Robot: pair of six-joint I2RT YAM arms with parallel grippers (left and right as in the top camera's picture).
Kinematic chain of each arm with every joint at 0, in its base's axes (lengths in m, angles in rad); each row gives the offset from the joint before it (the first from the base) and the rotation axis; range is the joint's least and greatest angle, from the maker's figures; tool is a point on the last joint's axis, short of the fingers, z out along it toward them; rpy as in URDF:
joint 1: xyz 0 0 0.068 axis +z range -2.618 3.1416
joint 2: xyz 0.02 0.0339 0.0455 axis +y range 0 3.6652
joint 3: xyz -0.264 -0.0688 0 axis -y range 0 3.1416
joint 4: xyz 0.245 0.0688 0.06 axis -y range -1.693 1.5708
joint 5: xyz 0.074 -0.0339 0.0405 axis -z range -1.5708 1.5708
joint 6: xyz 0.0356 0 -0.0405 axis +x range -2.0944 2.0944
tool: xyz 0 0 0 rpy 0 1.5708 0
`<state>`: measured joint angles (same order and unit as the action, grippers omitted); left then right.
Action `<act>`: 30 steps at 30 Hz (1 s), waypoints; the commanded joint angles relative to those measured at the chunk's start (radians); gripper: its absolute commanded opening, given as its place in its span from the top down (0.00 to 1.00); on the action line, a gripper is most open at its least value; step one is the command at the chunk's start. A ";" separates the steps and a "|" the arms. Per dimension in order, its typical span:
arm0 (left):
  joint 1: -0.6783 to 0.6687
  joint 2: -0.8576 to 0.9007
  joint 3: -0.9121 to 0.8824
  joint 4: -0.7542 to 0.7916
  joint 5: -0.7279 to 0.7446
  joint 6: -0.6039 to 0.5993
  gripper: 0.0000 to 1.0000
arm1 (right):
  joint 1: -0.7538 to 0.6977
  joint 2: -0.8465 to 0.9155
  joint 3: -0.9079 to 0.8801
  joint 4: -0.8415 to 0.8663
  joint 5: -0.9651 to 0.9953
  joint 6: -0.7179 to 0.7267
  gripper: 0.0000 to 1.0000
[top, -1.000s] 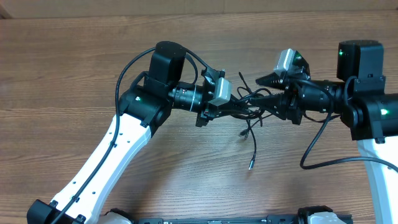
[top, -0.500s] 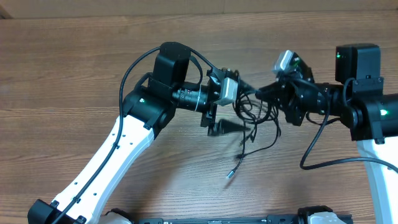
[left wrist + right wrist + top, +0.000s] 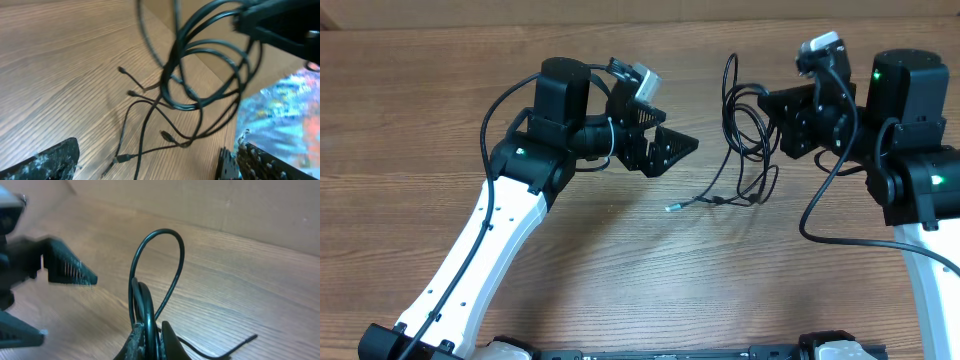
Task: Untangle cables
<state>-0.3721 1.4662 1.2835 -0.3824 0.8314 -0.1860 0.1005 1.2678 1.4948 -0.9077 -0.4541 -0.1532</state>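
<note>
Right gripper clamps the cables in a lifted bunch just off its fingertips, their loose ends trailing lengthwise toward the left gripper, which gapes empty, apart from the bunch yet nearer those ends.

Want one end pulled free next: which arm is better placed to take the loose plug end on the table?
Left, probably. The left hand is open and empty, nearer that plug end; the right hand is shut on the cables.
</note>
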 commanded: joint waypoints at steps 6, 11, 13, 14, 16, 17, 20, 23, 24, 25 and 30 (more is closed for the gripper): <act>-0.001 -0.015 0.008 0.003 -0.037 -0.246 0.00 | 0.000 -0.005 0.012 0.060 -0.146 0.130 0.96; -0.002 -0.015 0.008 0.002 -0.050 -0.406 0.00 | 0.000 -0.005 0.012 0.122 -0.269 0.131 0.96; -0.002 -0.015 0.008 0.002 -0.070 -0.407 0.00 | 0.000 -0.005 0.012 0.144 -0.321 0.131 0.96; -0.003 -0.015 0.008 0.002 -0.095 -0.436 0.00 | 0.000 -0.005 0.012 0.165 -0.364 0.131 0.96; -0.011 -0.015 0.008 0.002 -0.140 -0.500 0.00 | 0.000 -0.005 0.012 0.184 -0.387 0.131 0.96; -0.014 -0.015 0.008 0.002 -0.150 -0.505 0.00 | 0.000 -0.005 0.012 0.187 -0.386 0.131 0.96; -0.022 -0.015 0.008 0.003 -0.189 -0.567 0.00 | 0.000 -0.005 0.012 0.187 -0.386 0.131 0.96; -0.037 -0.015 0.008 0.013 -0.230 -0.631 0.00 | 0.000 -0.005 0.012 0.187 -0.386 0.131 0.96; -0.045 -0.015 0.008 0.021 -0.234 -0.638 0.00 | 0.001 -0.005 0.012 0.186 -0.387 0.131 0.96; -0.060 -0.015 0.008 0.035 -0.233 -0.638 0.00 | 0.003 -0.005 0.012 0.186 -0.387 0.130 0.96; -0.128 -0.015 0.008 0.058 -0.315 -0.638 0.00 | 0.012 -0.004 0.012 0.186 -0.396 0.127 0.96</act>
<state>-0.4652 1.4662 1.2835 -0.3283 0.5941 -0.8032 0.1032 1.2682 1.4948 -0.7300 -0.8154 -0.0288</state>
